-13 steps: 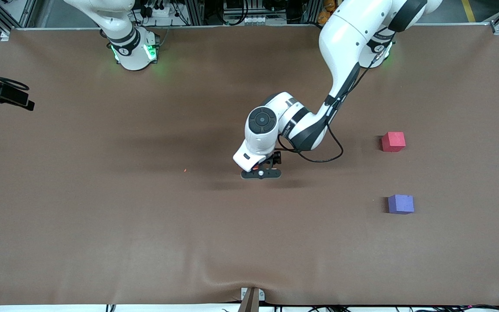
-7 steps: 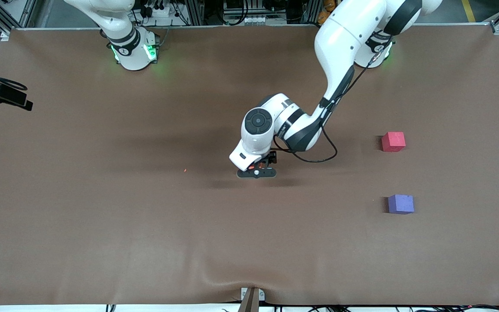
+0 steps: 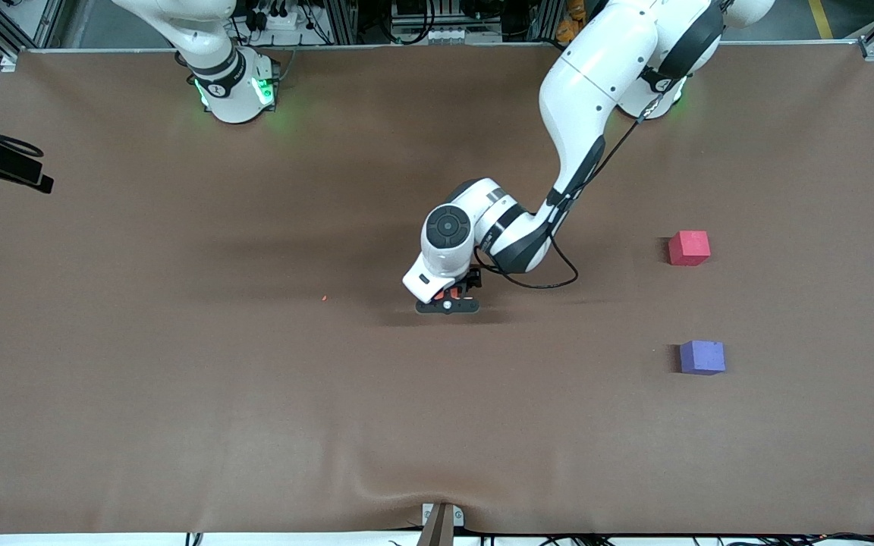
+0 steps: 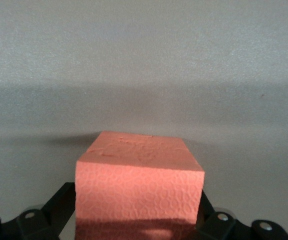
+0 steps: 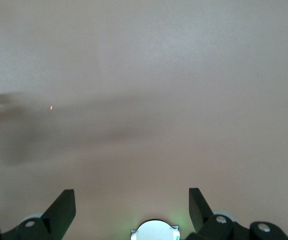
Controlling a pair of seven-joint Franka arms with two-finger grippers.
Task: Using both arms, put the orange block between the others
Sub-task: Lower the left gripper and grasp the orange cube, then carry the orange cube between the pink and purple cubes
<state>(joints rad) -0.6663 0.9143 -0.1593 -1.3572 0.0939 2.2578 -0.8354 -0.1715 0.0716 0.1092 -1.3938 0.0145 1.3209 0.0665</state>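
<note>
My right hand point(image 5: 131, 200) waits high over bare brown desk point(image 3: 179, 379), well apart from the orange block toward the right arm's end. Its two black fingers are spread wide and hold nothing. Between it and the block, a tiny orange crumb point(image 3: 324, 297) lies on the desk.

Near the desk's middle, my left hand point(image 3: 448, 302) is down low around the orange block point(image 4: 139, 185). The block sits on the desk between the two spread fingers point(image 4: 58, 202), one just beside each opposite side face. The fingers have not closed on it, and I cannot tell whether either one touches it.

The block is a small matte cube with a pebbled, foam-like skin. I judge it very light, slightly soft and grippy rather than slippery. A gentle squeeze on the two flat side faces, about mid-height, should hold it. Too hard a squeeze could dent it.

Well apart from the orange block, toward the left arm's end, stand the others. The pinkish-red cube point(image 3: 689, 248) is farther from the front camera than the block, and the purple-blue cube point(image 3: 702, 356) is nearer. The gap between them is open.
</note>
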